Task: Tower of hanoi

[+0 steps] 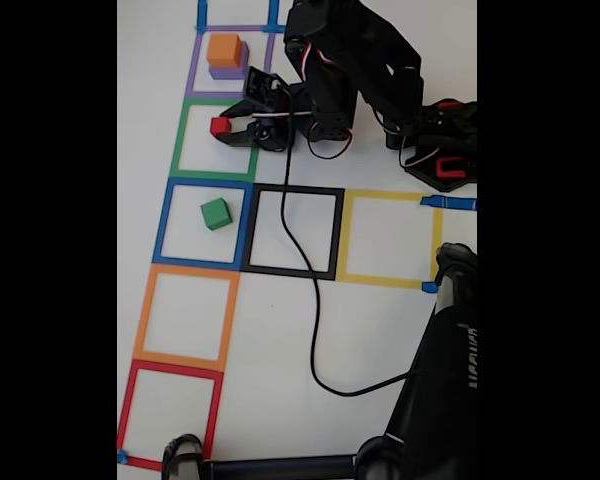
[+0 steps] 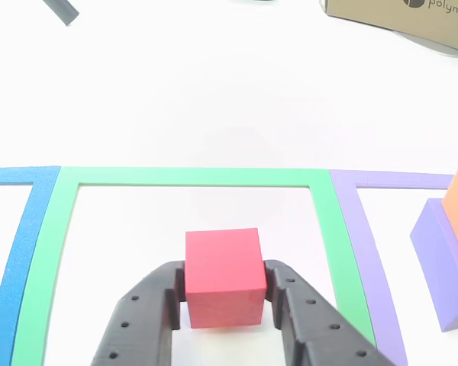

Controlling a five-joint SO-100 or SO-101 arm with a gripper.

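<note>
White worktop [image 1: 380, 330] marked with taped squares. Hand [image 2: 223, 305] clamps red cube [image 2: 222, 276] at lower centre, inside green square [image 2: 198, 178]. Orange cube [image 1: 224, 49] sits on purple cube [image 1: 227, 72] at upper left; green cube [image 1: 216, 213] lies mid-left. Risk — shallow fingertip grip may slip or twist on lifting.

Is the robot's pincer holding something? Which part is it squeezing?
Yes. The pincer holds the red cube, its two fingers pressing the cube's left and right sides, inside the green square.
</note>
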